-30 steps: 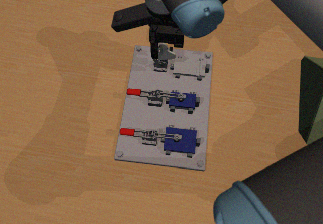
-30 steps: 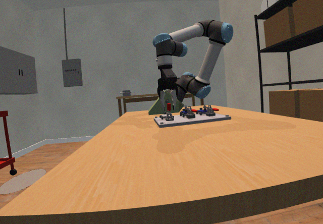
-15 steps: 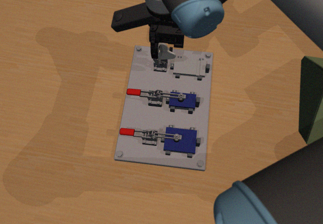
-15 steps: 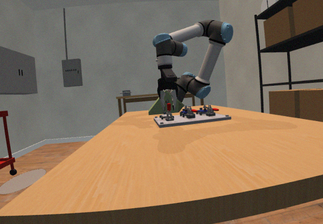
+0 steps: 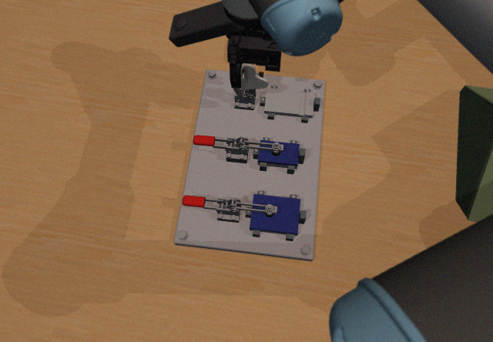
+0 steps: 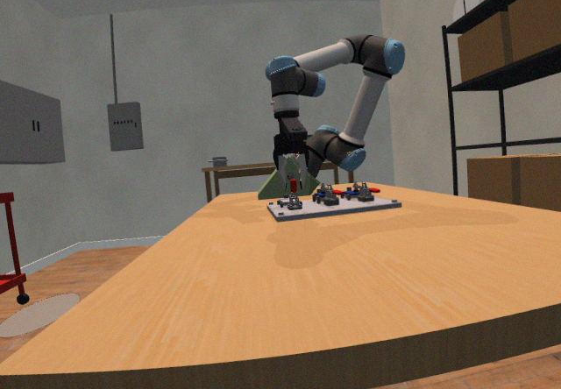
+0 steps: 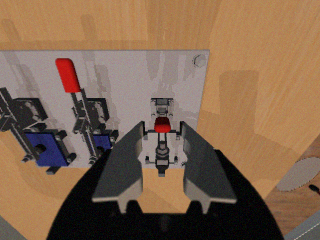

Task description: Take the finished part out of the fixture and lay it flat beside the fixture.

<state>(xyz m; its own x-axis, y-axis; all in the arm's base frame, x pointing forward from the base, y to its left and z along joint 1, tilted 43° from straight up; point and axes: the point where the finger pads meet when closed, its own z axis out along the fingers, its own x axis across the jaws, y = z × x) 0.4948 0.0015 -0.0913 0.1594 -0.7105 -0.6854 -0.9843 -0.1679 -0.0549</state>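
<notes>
The finished part (image 5: 284, 103), a light grey plate with a slot near its right end, sits in the top station of the fixture (image 5: 215, 121) (image 6: 353, 207) (image 7: 127, 75) in the top view. No clamp arm lies across it. Its clamp's red handle (image 6: 293, 186) (image 7: 162, 124) stands upright. My gripper (image 5: 243, 87) (image 6: 293, 188) (image 7: 162, 122) is partly open, fingers on both sides of that handle with a gap at each side. The smaller blue blank (image 5: 288, 156) (image 7: 103, 141) and the larger blue blank (image 5: 278, 225) (image 7: 54, 150) lie under closed clamps. In the wrist view the fingers partly hide the part's station.
Two red clamp handles (image 5: 203, 140) (image 5: 193, 201) lie low toward the plate's left edge. Corner bolts (image 5: 212, 75) (image 5: 317, 85) stand on the plate. A green wedge-shaped block (image 5: 474, 151) (image 6: 272, 187) is on the table, at the right in the top view.
</notes>
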